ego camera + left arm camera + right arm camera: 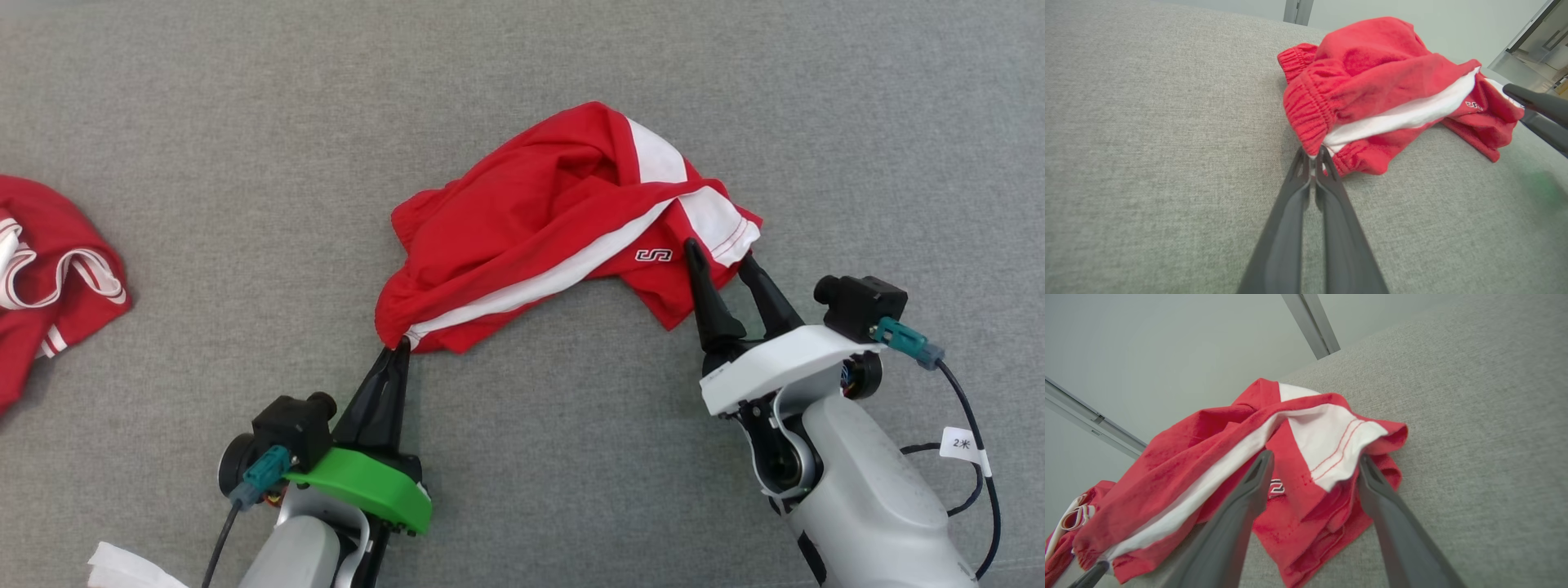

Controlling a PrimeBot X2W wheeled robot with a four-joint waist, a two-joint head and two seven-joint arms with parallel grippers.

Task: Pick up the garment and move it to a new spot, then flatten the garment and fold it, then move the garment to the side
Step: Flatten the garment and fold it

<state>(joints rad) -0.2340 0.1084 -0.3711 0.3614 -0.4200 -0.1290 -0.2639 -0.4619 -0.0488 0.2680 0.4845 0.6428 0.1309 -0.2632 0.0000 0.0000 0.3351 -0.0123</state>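
The garment is a pair of red shorts with a white side stripe, crumpled on the grey fabric surface. My left gripper is shut on the elastic waistband at the garment's near-left corner; in the left wrist view the gripper pinches the gathered waistband of the garment. My right gripper stands open at the garment's right end, fingers on either side of the leg hem. Seen from the right wrist, the gripper straddles the white hem panel of the garment.
A second red and white garment lies at the left edge of the surface. A white scrap shows at the bottom left. Open grey surface lies all around. The right gripper's fingers show at the right of the left wrist view.
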